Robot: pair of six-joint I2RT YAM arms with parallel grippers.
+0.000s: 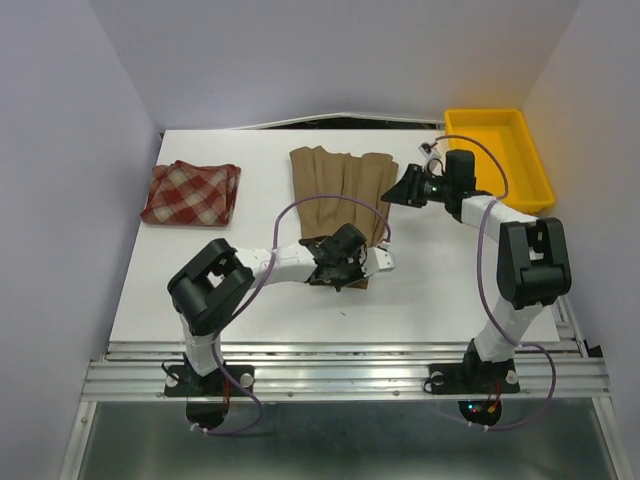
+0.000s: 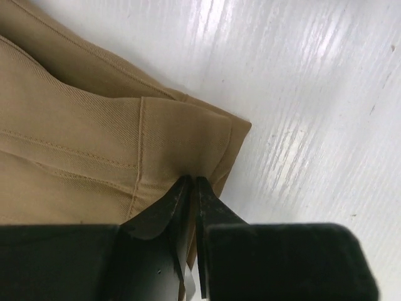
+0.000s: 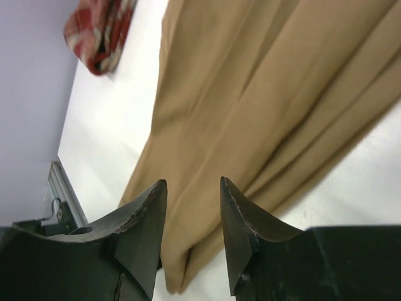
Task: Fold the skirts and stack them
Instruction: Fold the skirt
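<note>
Nearest me, the two arms rise from the near edge of the white bench (image 1: 250,305); the left one reaches in over the middle, and the left tool (image 2: 191,182) is down on the near end of the tan skirt (image 1: 335,195). Its fingers are pressed almost together, pinching the edge of the cloth just beside a corner, where the fabric puckers up a little into the tips; bare bench shows right next to that corner.

The tan skirt lies flat and lengthwise in the middle of the bench, running from the left tool away towards the back wall, with long folds down its length. Further on, the right arm bends in from the right side; the right tool (image 3: 193,182) hangs over the far right edge of the same skirt, its fingers spread with nothing between them; seen from its own wrist, tan cloth fills the space below.

Off at the far left lies the plaid skirt (image 1: 192,192), red and cream, folded into a small rectangle, well apart from the tan one; in the far right corner sits a yellow tray (image 1: 486,113), close by the right arm's wrist.
</note>
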